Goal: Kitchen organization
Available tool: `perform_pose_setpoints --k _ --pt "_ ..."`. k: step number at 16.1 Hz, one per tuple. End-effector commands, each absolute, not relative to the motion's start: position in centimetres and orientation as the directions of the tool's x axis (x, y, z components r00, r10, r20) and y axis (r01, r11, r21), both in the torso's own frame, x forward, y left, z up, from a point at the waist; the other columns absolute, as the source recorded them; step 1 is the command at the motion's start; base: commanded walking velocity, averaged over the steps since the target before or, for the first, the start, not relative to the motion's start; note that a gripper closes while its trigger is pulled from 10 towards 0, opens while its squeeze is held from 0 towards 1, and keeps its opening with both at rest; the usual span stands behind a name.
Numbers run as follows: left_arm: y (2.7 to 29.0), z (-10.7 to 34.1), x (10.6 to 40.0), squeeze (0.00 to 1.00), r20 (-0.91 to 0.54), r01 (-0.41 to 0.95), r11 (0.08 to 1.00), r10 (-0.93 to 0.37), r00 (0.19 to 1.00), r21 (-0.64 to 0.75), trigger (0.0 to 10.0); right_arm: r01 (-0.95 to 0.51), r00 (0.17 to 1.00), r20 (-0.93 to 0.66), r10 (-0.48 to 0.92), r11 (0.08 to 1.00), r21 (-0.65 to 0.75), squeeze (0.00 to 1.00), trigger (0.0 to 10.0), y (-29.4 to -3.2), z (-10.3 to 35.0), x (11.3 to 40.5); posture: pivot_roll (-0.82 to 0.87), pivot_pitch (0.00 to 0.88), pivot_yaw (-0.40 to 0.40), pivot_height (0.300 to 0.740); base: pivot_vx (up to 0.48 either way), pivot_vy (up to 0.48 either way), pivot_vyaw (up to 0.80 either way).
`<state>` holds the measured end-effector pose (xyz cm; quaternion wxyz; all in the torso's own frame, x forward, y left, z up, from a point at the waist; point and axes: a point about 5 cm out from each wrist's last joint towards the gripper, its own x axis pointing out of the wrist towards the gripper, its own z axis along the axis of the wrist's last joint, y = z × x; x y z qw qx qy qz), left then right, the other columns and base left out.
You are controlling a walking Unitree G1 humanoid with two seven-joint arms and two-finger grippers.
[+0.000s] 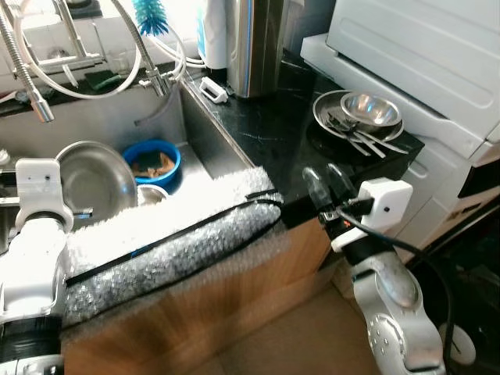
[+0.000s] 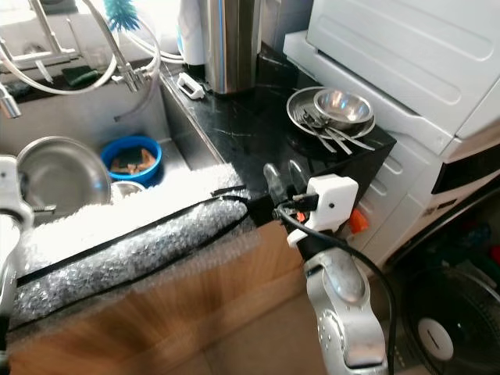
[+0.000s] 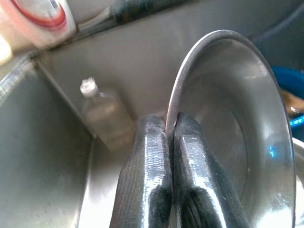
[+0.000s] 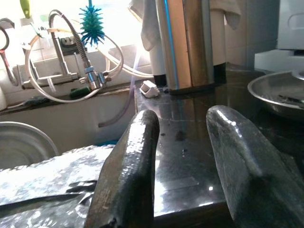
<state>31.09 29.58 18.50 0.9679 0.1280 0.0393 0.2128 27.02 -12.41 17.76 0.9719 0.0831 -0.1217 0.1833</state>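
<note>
A steel bowl (image 1: 94, 181) stands tilted on edge in the sink (image 1: 117, 117). My left gripper (image 3: 170, 137) is shut on its rim (image 3: 183, 80), with one finger on each side of the metal. Beside it in the sink lies a blue bowl (image 1: 152, 162) with brown scraps inside. My right gripper (image 1: 326, 181) hovers open over the black counter (image 1: 266, 125), nothing between its fingers (image 4: 130, 161). Further right on the counter a steel plate (image 1: 332, 117) carries a small steel bowl (image 1: 369, 108) and several pieces of cutlery (image 1: 355, 134).
Bubble wrap (image 1: 156, 250) covers the sink's front edge above a wooden panel. A tall steel canister (image 1: 251, 43) stands at the counter's back, near a faucet hose (image 1: 31, 70) and a teal brush (image 1: 150, 14). A white appliance (image 1: 422, 55) sits right. A small clear bottle (image 3: 102, 116) stands in the sink corner.
</note>
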Motion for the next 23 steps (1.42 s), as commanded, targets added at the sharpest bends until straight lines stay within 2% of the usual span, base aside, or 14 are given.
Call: perform_pose_setpoints --k 1,4,5,11,13,14,15,16,18,20,21,23 --pt "30.3 17.2 31.4 0.0 -0.121 -0.414 0.871 0.456 0.882 0.263 10.0 -0.379 0.902 0.264 0.342 0.919 0.106 0.0 10.0 -12.3 17.9 27.0 0.08 0.094 -0.033 0.74 0.0 0.0 0.0" --pt "30.3 15.8 32.0 0.0 -0.239 -0.382 0.89 0.439 0.866 0.249 10.0 -0.383 0.902 0.253 0.349 0.919 0.098 0.0 10.0 -12.1 17.8 27.0 0.07 0.088 -0.021 0.74 0.0 0.0 0.0" --pt "30.1 15.6 32.1 1.0 -0.257 -0.376 0.897 0.429 0.866 0.232 10.0 -0.384 0.903 0.25 0.35 0.918 0.099 0.0 10.0 -12.1 17.8 27.0 0.07 0.088 -0.02 0.74 0.0 0.0 0.0" --pt "29.8 15.1 32.4 1.0 -0.303 -0.347 0.92 0.388 0.87 0.183 10.0 -0.391 0.903 0.234 0.36 0.915 0.1 0.0 10.0 -12.0 17.5 27.0 0.07 0.076 -0.016 0.74 0.0 0.0 0.0" --pt "29.6 16.1 32.8 1.0 -0.243 -0.354 0.922 0.383 0.891 0.156 10.0 -0.389 0.904 0.234 0.358 0.916 0.101 0.0 10.0 -12.0 17.5 27.1 0.07 0.074 -0.016 0.74 0.0 0.0 0.0" --pt "29.4 17.7 33.0 0.6 -0.131 -0.354 0.92 0.377 0.917 0.169 10.0 -0.388 0.904 0.235 0.358 0.916 0.1 0.0 10.0 -12.0 17.6 27.1 0.06 0.074 -0.017 0.74 0.0 0.0 0.0" --pt "28.8 19.7 33.0 0.0 -0.011 -0.357 0.919 0.364 0.931 0.17 10.0 -0.387 0.904 0.237 0.356 0.916 0.101 0.0 10.0 -12.0 17.6 27.2 0.06 0.076 -0.018 0.74 0.0 0.0 0.0" --pt "28.7 20.3 32.9 0.0 0.025 -0.361 0.917 0.362 0.932 0.167 10.0 -0.386 0.904 0.238 0.355 0.917 0.101 0.0 10.0 -12.1 17.6 27.2 0.06 0.076 -0.018 0.74 0.0 0.0 0.0" --pt "28.4 23.6 31.4 0.0 0.267 -0.398 0.901 0.347 0.899 0.171 10.0 -0.378 0.906 0.25 0.343 0.92 0.106 0.0 10.0 -12.1 17.8 27.3 0.07 0.085 -0.022 0.74 0.0 0.0 0.0" --pt "28.2 24.9 29.8 0.0 0.388 -0.404 0.9 0.319 0.865 0.161 10.0 -0.372 0.905 0.263 0.334 0.921 0.111 0.0 10.0 -12.2 18.1 27.5 0.08 0.088 -0.025 0.74 0.0 0.0 0.0" --pt "28.0 25.5 27.9 0.0 0.465 -0.417 0.89 0.294 0.835 0.185 10.0 -0.361 0.907 0.276 0.319 0.925 0.116 0.0 10.0 -12.4 18.3 27.6 0.08 0.09 -0.028 0.74 0.0 0.0 0.0" --pt "27.9 25.7 26.5 0.0 0.501 -0.423 0.878 0.268 0.823 0.225 10.0 -0.353 0.908 0.282 0.31 0.929 0.114 0.0 10.0 -12.6 18.3 27.7 0.09 0.092 -0.032 0.74 0.0 0.0 0.0"
